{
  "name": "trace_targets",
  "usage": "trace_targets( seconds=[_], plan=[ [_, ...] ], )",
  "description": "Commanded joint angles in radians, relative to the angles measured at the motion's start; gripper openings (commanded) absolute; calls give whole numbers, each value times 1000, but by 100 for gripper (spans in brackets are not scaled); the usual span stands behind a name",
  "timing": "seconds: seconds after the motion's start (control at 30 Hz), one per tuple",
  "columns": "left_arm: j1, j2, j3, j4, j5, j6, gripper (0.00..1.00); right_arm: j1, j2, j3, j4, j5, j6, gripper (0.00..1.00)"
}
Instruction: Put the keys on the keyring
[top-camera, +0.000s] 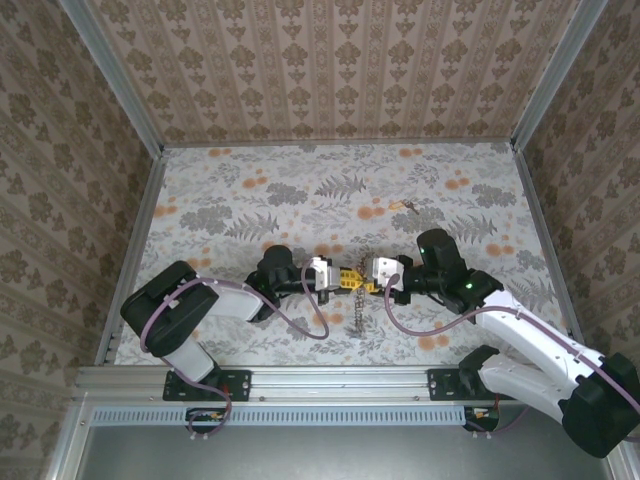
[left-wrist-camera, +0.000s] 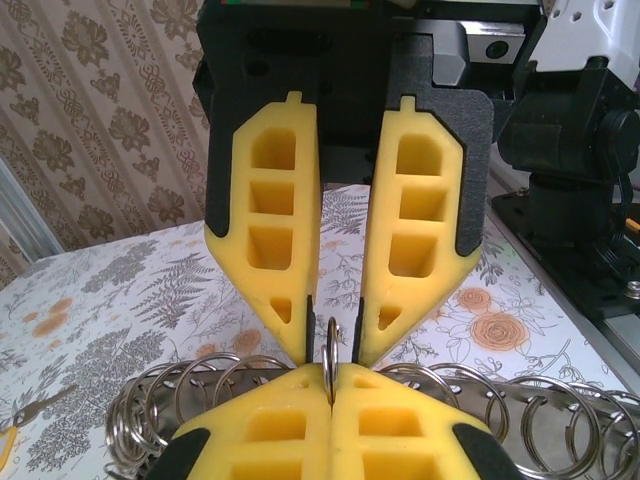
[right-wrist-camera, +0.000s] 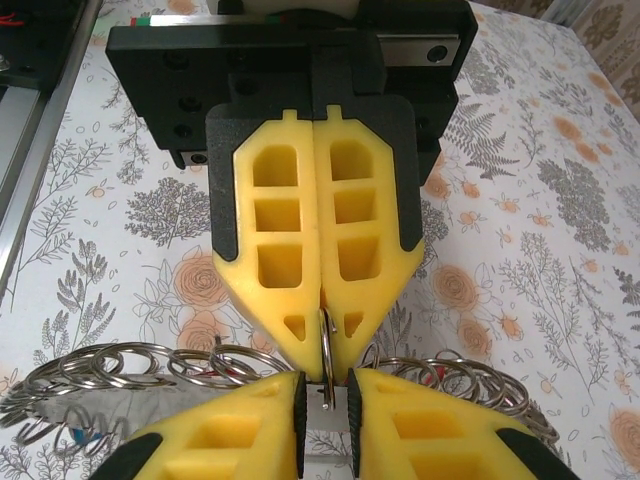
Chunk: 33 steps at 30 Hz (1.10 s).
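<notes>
At the middle of the floral-patterned table (top-camera: 300, 190), the black-and-yellow left gripper (left-wrist-camera: 330, 385) is clamping a thin silvery metal keyring (left-wrist-camera: 332, 345) edge-on. The matching right gripper (right-wrist-camera: 325, 390) is facing it tip to tip, its fingers standing slightly apart astride that loop. A string of silvery split rings (top-camera: 355, 312) is trailing from them toward the near edge. One small silvery key (top-camera: 405, 206) is lying well apart, farther back.

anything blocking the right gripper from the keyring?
Nothing visible. The keyring stands edge-on in the gap between the right gripper's open fingers; the left gripper pinches it from the opposite side.
</notes>
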<state>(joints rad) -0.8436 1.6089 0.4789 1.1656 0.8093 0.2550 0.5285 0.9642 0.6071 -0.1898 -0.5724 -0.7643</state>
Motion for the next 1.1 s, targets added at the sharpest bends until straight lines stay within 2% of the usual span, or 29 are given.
trace_targets(
  seconds=[0.0,0.07,0.17,0.2,0.23,0.33,0.5,0.63,0.7,0.8,0.87,1.07],
  plan=[
    [-13,-35,41,55,53,-8,0,11,7,-12,28,-21,-12,20],
    [-17,-35,45,55,53,-11,0,11,9,-10,26,-20,-16,12],
    [-18,-41,43,52,36,-18,9,12,4,-14,38,4,-14,0],
    [-17,-47,43,45,27,-20,12,13,-1,-18,48,29,-8,0],
    [-17,-55,41,33,16,-20,18,13,-8,-24,63,63,1,0],
    [-4,-93,42,-38,-22,-32,42,10,-45,-55,133,160,50,0],
    [43,-199,46,-213,-51,-41,52,-24,-109,-99,218,292,144,0],
    [74,-304,64,-419,-85,12,57,-76,-163,-135,276,324,208,0],
    [81,-354,92,-549,-132,46,74,-87,-189,-144,293,326,229,0],
    [99,-399,161,-742,-227,65,76,-93,-232,-153,315,350,269,0],
    [125,-395,227,-845,-252,43,76,-94,-263,-160,334,390,307,0],
    [172,-240,518,-1130,-364,-116,76,-172,-299,-85,254,489,546,0]
  ],
)
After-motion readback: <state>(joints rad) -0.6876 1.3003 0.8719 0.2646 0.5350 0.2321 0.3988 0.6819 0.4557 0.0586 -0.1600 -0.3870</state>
